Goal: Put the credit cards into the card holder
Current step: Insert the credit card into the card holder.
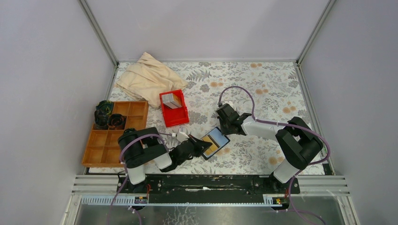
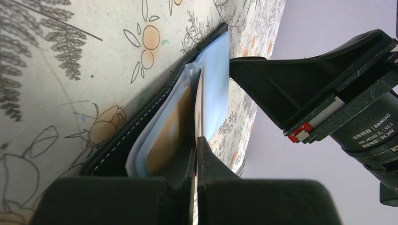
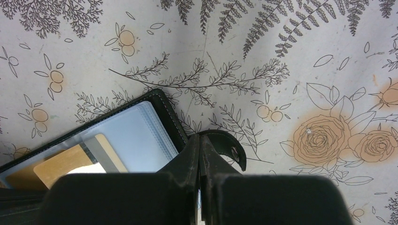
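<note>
The black card holder (image 1: 217,140) lies open on the floral table between my two arms, its clear blue sleeves facing up. A tan credit card (image 2: 169,136) sits inside a sleeve, beside the black cover (image 2: 117,145). My left gripper (image 1: 205,146) is at the holder's near-left edge, shut (image 2: 197,140) on a thin card seen edge-on that reaches into the sleeves. My right gripper (image 1: 224,126) is shut (image 3: 200,138) on the holder's far edge (image 3: 166,112), right beside the clasp tab (image 3: 232,145). Tan cards (image 3: 61,164) show in the sleeves there. More cards (image 1: 172,101) lie in the red bin.
The red bin (image 1: 176,121) stands just behind the holder. A brown compartment tray (image 1: 108,143) with dark round things (image 1: 104,115) fills the left side. A beige cloth (image 1: 148,77) lies at the back left. My right arm's wrist (image 2: 328,93) hangs close over the holder.
</note>
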Motion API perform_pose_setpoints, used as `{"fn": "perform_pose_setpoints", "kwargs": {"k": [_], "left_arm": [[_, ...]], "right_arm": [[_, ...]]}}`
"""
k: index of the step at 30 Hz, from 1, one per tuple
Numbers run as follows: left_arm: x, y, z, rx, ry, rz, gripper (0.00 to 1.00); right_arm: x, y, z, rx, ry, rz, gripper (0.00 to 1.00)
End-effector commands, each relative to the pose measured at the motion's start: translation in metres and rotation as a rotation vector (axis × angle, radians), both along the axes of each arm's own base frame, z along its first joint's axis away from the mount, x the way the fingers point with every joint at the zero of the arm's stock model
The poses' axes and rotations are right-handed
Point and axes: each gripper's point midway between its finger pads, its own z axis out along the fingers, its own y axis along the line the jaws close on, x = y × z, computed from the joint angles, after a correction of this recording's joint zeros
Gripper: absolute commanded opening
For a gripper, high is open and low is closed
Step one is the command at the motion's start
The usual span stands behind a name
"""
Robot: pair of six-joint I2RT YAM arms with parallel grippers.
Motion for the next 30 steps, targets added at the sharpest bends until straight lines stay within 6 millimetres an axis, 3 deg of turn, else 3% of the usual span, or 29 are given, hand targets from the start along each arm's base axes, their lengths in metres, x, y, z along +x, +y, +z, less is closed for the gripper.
{"fn": "perform_pose_setpoints", "kwargs": {"k": [1, 12, 16, 23, 30], "left_arm": [[-0.004, 0.004, -0.022, 0.056, 0.047, -0.007, 0.00], [0.002, -0.002, -0.027, 0.093, 0.059, 0.005, 0.02], [0.000, -0.007, -0.032, 0.133, 0.067, -0.031, 0.11], [-0.012, 0.005, -0.040, 0.306, 0.105, -0.101, 0.34], [-0.019, 0.017, -0.030, 0.396, 0.096, -0.141, 0.53]], "right_arm": [[-0.003, 0.010, -0.003, 0.041, 0.030, 0.021, 0.00], [-0.006, 0.013, -0.003, 0.061, 0.042, 0.030, 0.00], [-0.007, 0.013, -0.004, 0.061, 0.046, 0.032, 0.00], [-0.006, 0.014, -0.003, 0.062, 0.044, 0.036, 0.00], [-0.006, 0.015, -0.001, 0.068, 0.040, 0.038, 0.00]]}}
